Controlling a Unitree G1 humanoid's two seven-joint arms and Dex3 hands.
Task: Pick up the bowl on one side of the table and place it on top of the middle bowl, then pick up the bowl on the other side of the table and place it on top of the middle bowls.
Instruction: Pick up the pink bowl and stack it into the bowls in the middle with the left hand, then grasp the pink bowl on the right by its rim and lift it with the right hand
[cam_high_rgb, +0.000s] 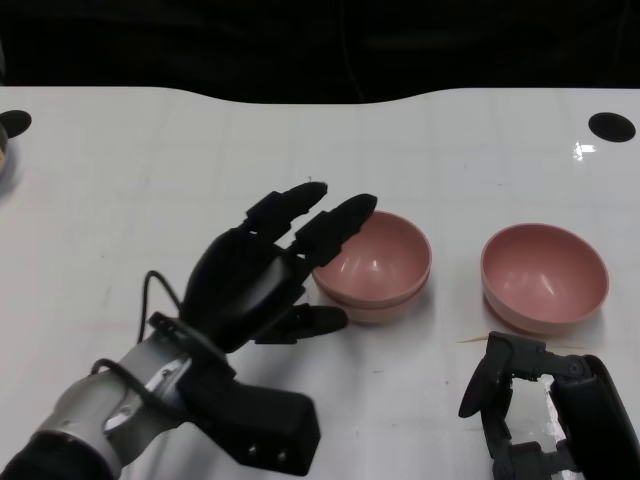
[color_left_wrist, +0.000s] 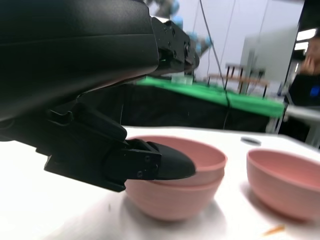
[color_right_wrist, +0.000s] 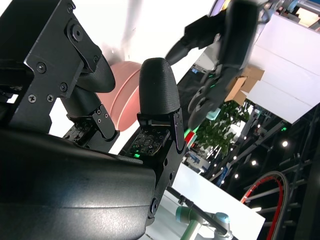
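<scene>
Lying just ahead of the right hand (cam_high_rgb: 545, 405), the remaining side bowl (cam_high_rgb: 545, 275); fingers closed, gripping nothing. Hovering released beside the stacked middle bowls (cam_high_rgb: 375, 265), the left hand (cam_high_rgb: 265, 275).

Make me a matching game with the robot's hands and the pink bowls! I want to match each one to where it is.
Things:
1. left hand
2. right hand
3. stacked bowls
4. single bowl

Places:
A. alone on the table, toward the right
B. in the middle, one nested inside the other
C. low at the table's near edge, just below the single bowl
D. open beside the stack, fingers over its rim

Pairs: 1-D, 2-C, 3-B, 4-A
</scene>
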